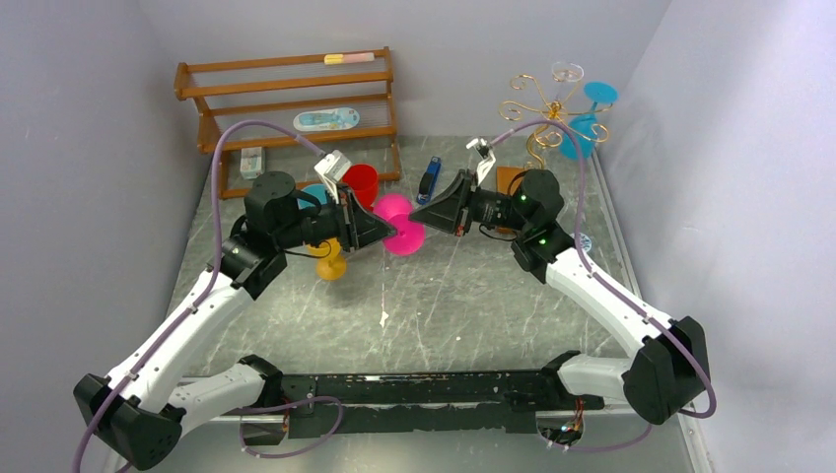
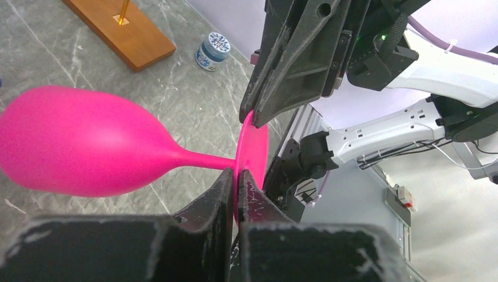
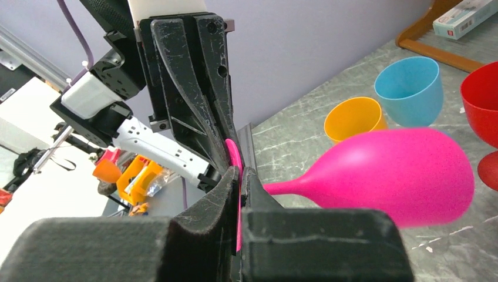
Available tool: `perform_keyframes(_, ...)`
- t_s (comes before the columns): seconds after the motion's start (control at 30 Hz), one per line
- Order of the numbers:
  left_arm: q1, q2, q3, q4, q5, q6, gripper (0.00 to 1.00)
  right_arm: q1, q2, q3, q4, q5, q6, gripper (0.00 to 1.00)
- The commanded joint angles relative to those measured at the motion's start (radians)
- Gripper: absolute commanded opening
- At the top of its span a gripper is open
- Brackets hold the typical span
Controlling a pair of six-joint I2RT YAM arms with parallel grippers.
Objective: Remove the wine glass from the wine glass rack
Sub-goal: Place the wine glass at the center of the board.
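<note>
The pink glass (image 1: 402,235) hangs sideways above the table (image 1: 473,296), well apart from the rack (image 1: 540,108). The left gripper (image 2: 236,197) and right gripper (image 3: 241,200) each have their jaws clenched on its foot rim. It is likely light, stiff, slick plastic; the thin foot could pivot, so grip squarely.

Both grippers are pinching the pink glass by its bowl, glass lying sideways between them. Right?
Not the bowl. The left gripper and the right gripper both pinch the rim of the flat foot of the pink glass; its bowl sticks out free. The left wrist view shows it. The glass does lie sideways between them.
</note>
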Motion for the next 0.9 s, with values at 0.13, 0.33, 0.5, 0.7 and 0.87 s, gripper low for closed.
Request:
perform_keyframes(0.13,0.003,-0.001,-0.008,0.056,0.045,-0.001,0.05,0.006,-0.036,-0.039,0.028,0.018,0.029,0.00)
perform_keyframes(0.33,0.003,-0.004,-0.012,0.067,0.058,0.002,0.05,0.007,-0.089,-0.073,0.040,0.044,0.041,0.32)
perform_keyframes(0.5,0.003,0.005,-0.019,0.095,0.093,-0.002,0.05,0.007,-0.146,-0.152,0.093,0.033,0.018,0.52)
perform_keyframes(0.7,0.003,0.015,-0.021,0.115,0.137,0.008,0.05,0.020,-0.187,-0.296,0.276,0.053,0.127,0.59)
perform_keyframes(0.87,0.003,0.028,-0.016,0.109,0.158,0.017,0.05,0.087,-0.160,-0.336,0.428,0.113,0.207,0.59)
